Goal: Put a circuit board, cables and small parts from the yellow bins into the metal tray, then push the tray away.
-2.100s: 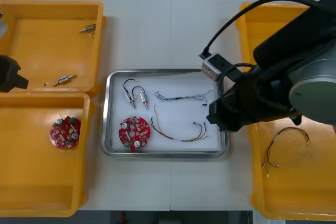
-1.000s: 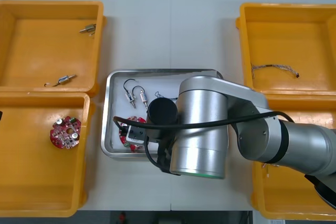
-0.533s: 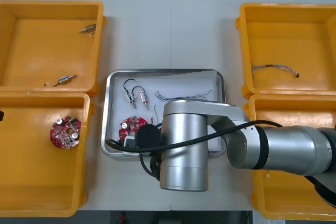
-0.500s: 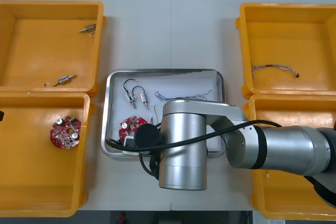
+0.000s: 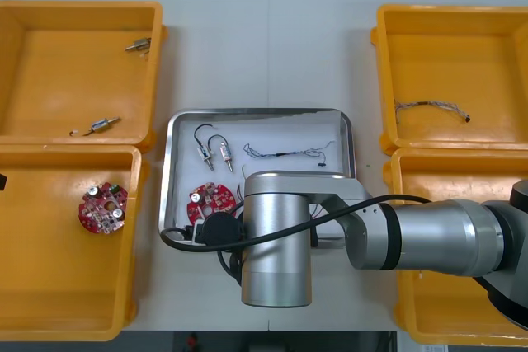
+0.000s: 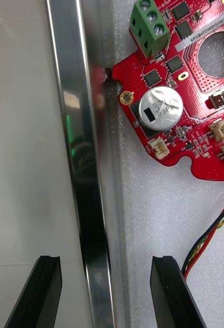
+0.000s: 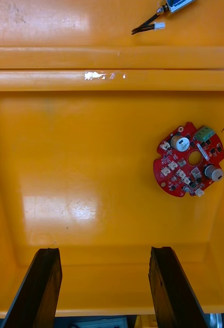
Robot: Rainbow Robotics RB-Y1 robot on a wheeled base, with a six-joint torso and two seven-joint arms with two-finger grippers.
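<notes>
1 circuit board (image 5: 209, 200) occupies the metal tray (image 5: 166, 172) under released right pincer (image 6: 106, 258); released left pincer (image 7: 104, 249) overhangs yellow bin (image 7: 86, 169).

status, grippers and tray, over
Right gripper open, straddling metal tray rim beside circuit board. Left gripper open over yellow bin. Tray loaded: board, cables, small metal parts.

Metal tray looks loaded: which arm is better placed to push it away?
The right, probably. The right gripper is open astride the metal tray's rim, beside the circuit board lying inside. The left gripper, also open, hangs over a yellow bin at the table's left, apart from the tray.
</notes>
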